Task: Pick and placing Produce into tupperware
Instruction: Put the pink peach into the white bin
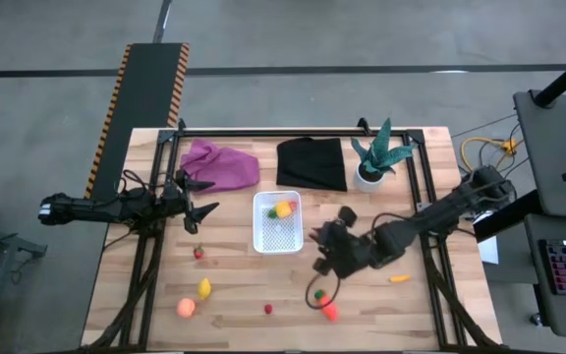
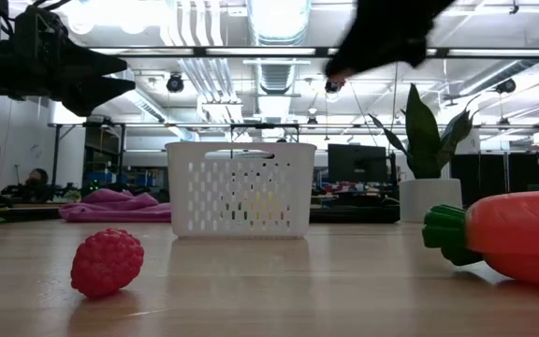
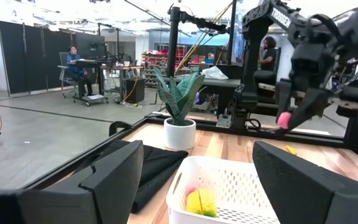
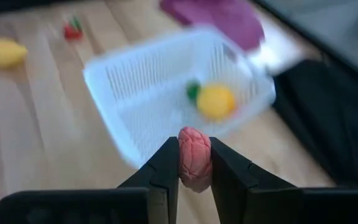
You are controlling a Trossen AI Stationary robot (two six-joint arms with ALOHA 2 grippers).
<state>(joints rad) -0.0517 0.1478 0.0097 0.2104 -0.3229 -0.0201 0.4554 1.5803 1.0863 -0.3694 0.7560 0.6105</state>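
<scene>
Now we see the right gripper point(image 4: 195, 163) pinching a pink raspberry point(image 4: 194, 157) between its fingers, just beside the white tub point(image 1: 277, 222), which holds a yellow bell pepper. Our left gripper point(image 1: 200, 198) waits with fingers spread near the purple cloth point(image 1: 221, 164); other produce lies scattered on the table point(image 1: 234, 285).

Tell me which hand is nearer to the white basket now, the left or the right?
The right. The right hand, shut on a pink berry, is just beside the white basket on its right. The left hand hangs open farther off, past the basket's left side.
</scene>
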